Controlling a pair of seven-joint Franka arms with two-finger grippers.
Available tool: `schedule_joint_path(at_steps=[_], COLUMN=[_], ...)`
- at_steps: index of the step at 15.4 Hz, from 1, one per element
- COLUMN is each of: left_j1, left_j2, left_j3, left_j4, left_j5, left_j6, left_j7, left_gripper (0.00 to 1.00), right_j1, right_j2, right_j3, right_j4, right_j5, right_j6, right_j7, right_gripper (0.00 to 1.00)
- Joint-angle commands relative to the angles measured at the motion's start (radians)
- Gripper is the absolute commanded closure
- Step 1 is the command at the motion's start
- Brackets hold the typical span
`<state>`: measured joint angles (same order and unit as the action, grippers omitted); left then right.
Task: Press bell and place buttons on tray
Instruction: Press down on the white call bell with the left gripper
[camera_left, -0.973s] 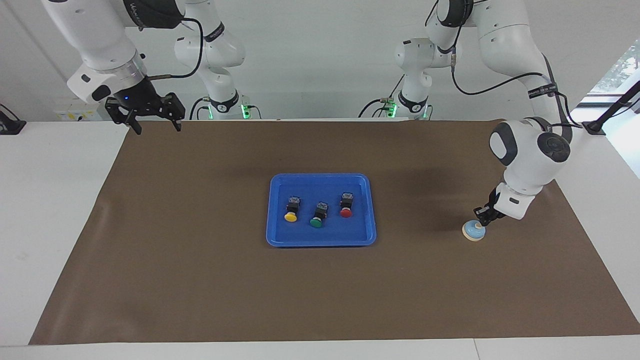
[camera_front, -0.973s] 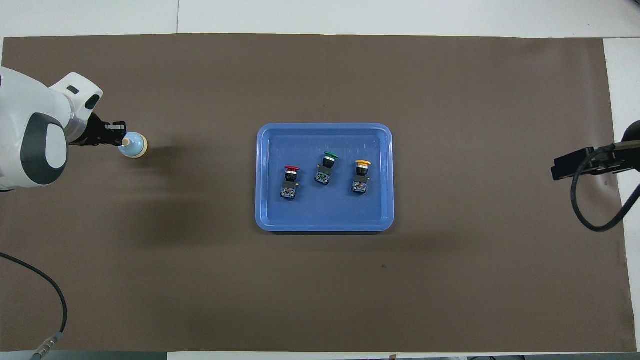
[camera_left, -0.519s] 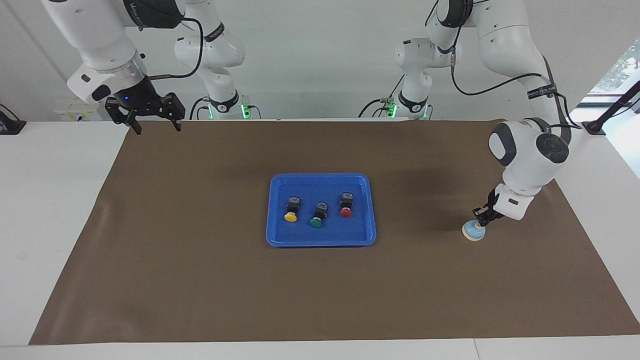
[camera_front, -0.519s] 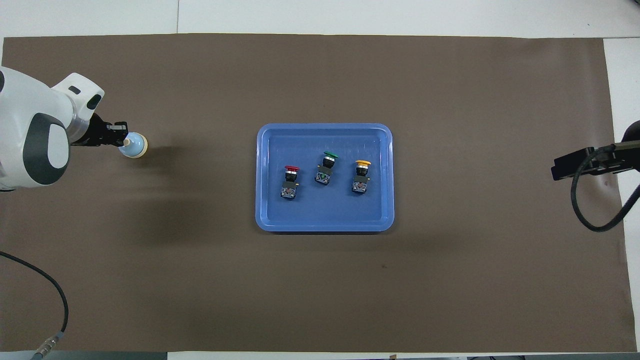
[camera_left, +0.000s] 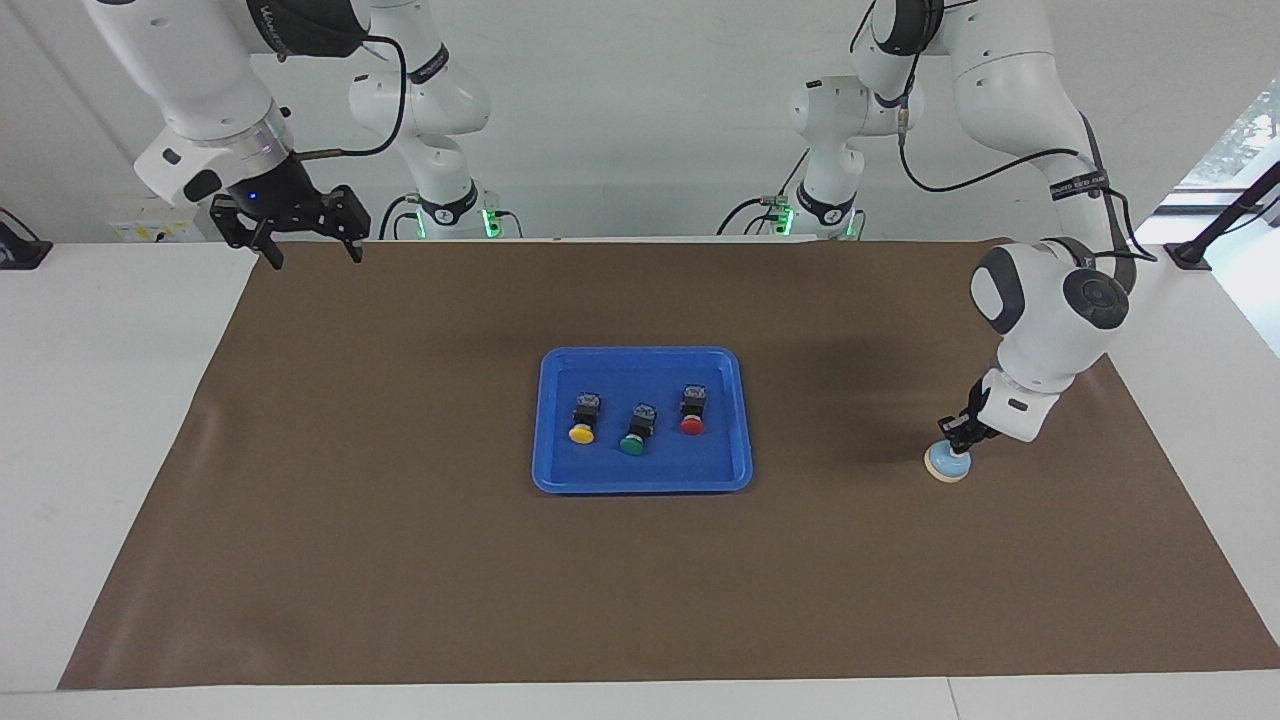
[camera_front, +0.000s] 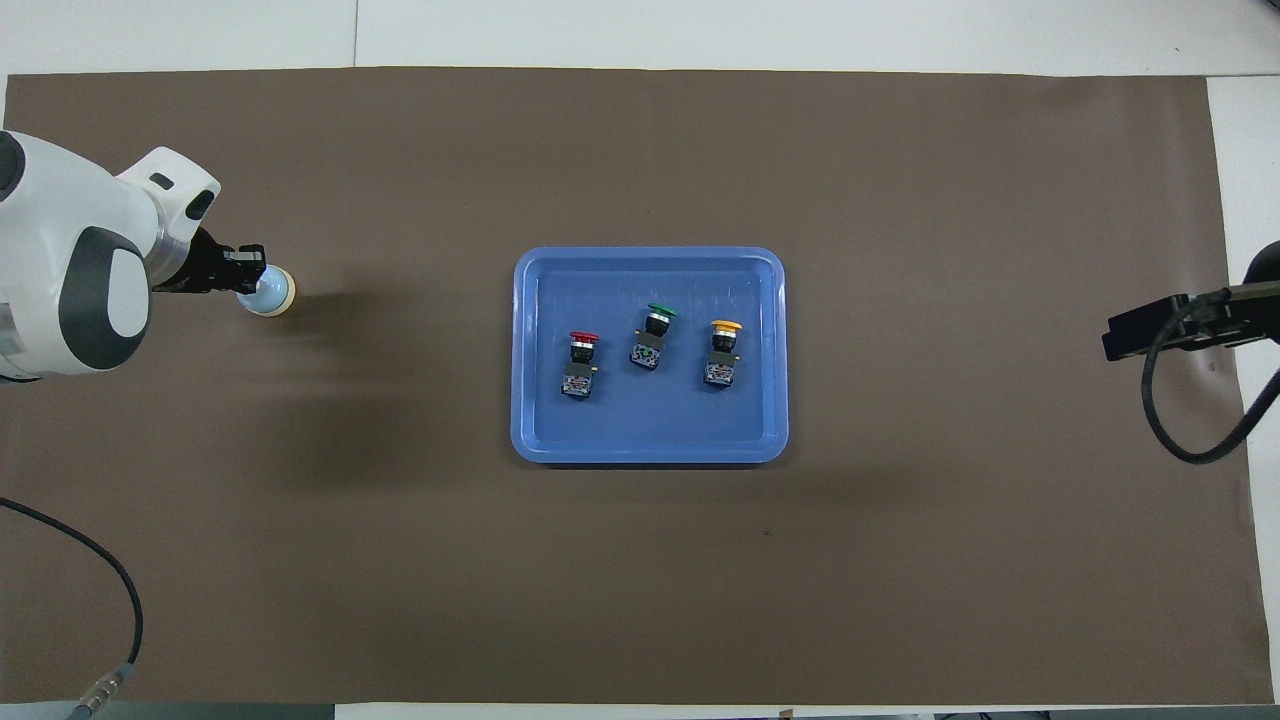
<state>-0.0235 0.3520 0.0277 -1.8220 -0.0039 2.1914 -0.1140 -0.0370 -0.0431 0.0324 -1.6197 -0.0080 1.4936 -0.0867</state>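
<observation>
Left hand closed, angled low; right hand raised, fingers spread

Both Franka arms are glossy white with rounded joint housings, dark grey caps and black bands bearing small white lettering. Black cables loop along the links, and green lights glow at the bases. The right gripper and left gripper are black.

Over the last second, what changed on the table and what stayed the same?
The shut left gripper shifted slightly over the bell, covering its knob; nothing was grasped or released. The bell, the three buttons in the tray and the open, waiting right gripper stayed put.
</observation>
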Motion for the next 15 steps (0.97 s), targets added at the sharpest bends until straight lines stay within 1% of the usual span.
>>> schedule_joint_path(at_steps=[1,3,6,8,10,12,13,15], left_j1=[-0.009,-0.009,-0.01,-0.01,-0.007,-0.004,-0.001,0.002], left_j2=[-0.001,-0.001,-0.002,-0.002,-0.002,-0.005,-0.013,-0.053], left_j3=[0.009,0.009,0.009,0.009,0.009,0.009,0.009,0.009], left_j4=[-0.01,-0.026,-0.091,-0.094,-0.068,0.001,0.038,0.095], left_j5=[0.01,0.01,0.01,0.01,0.01,0.01,0.012,0.012], left_j6=[0.018,0.031,0.129,0.136,0.088,-0.007,-0.051,-0.148], left_j7=[-0.013,-0.013,-0.012,-0.01,-0.009,-0.007,-0.006,-0.001], left_gripper=[1.0,1.0,1.0,1.0,1.0,1.0,1.0,1.0], right_j1=[-0.012,-0.012,-0.012,-0.012,-0.012,-0.012,-0.012,-0.012], right_j2=[-0.02,-0.018,-0.02,-0.018,-0.018,-0.018,-0.018,-0.02], right_j3=[0.009,0.009,0.009,0.009,0.009,0.009,0.009,0.009], right_j4=[-0.019,-0.017,-0.019,-0.019,-0.019,-0.019,-0.019,-0.017], right_j5=[-0.003,-0.003,-0.003,-0.003,-0.003,-0.003,-0.003,-0.003], right_j6=[-0.004,-0.004,-0.004,-0.004,-0.004,-0.004,-0.004,-0.004], right_j7=[-0.013,-0.013,-0.013,-0.013,-0.013,-0.013,-0.013,-0.013], right_gripper=[0.0,0.0,0.0,0.0,0.0,0.0,0.0,0.0])
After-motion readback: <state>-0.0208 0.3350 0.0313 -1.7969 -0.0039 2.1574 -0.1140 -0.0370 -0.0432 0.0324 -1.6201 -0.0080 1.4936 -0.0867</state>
